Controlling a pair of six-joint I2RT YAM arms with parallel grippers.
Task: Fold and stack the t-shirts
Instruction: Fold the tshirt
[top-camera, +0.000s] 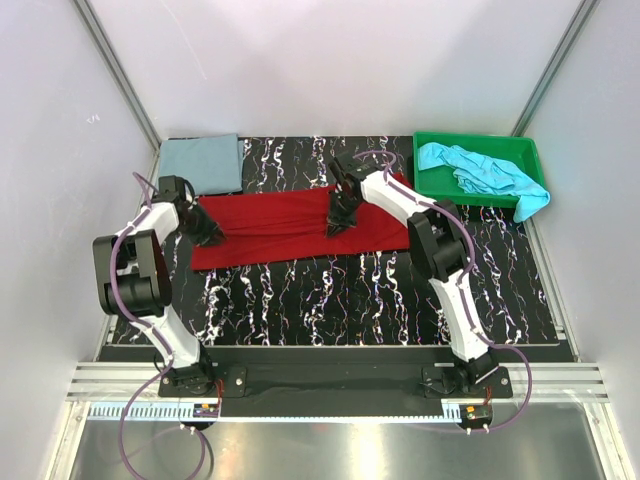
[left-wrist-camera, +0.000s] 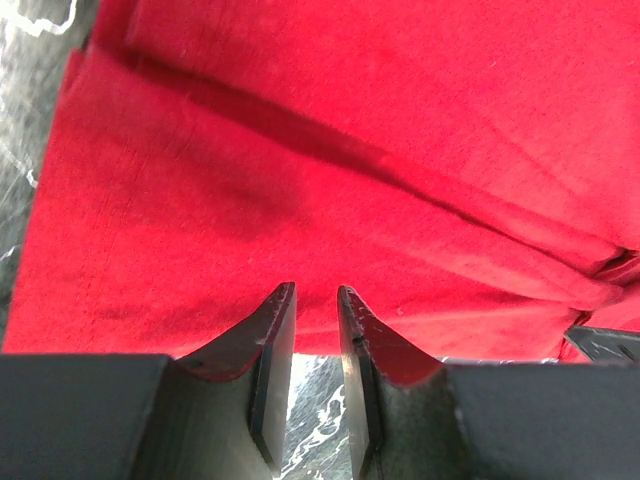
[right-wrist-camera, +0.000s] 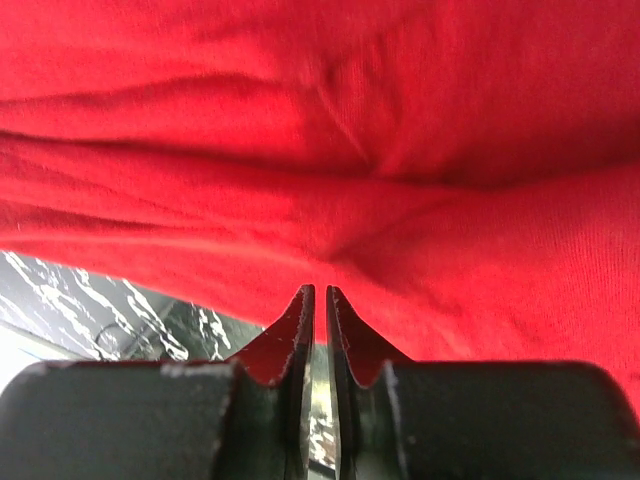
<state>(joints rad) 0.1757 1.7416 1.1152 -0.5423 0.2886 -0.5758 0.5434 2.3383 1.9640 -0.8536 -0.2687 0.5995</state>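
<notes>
Puckering at the pinching right hand (right-wrist-camera: 320, 290), the red t-shirt (right-wrist-camera: 300, 150) runs off-frame.

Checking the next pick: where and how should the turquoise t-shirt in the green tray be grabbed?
Probably the flap of the turquoise t-shirt draped over the near right corner of the green tray, coming from above at the right. It hangs over the rim, free of the walls; the rest lies crumpled inside.

The red t-shirt (left-wrist-camera: 300, 150) runs off the edges of both wrist views; from above, the right arm (top-camera: 395, 197) covers its middle, and the left gripper (left-wrist-camera: 316, 288) is not pinching the hem.
</notes>
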